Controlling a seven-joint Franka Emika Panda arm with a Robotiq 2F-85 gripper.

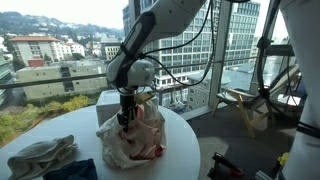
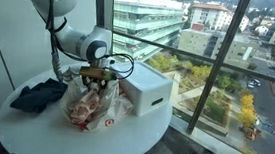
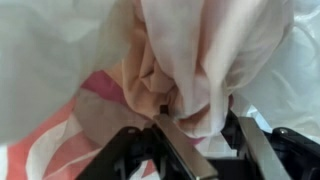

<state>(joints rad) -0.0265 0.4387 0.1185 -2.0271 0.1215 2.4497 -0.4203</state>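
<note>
A crumpled white plastic bag with red-orange print [image 1: 132, 141] sits on the round white table [image 1: 185, 150]; it shows in both exterior views, and again on the table [image 2: 90, 107]. My gripper [image 1: 126, 117] comes down on the top of the bag [image 2: 97, 85]. In the wrist view the two fingers [image 3: 205, 128] are pressed into a bunched fold of pale pink cloth inside the bag, which fills the gap between them. The bag's contents are partly visible.
A white box [image 2: 146, 89] stands next to the bag towards the window. Dark blue cloth [image 2: 38, 94] and a pale towel [image 1: 42, 156] lie on the table's other side. A wooden-framed chair [image 1: 243, 105] and glass walls surround the table.
</note>
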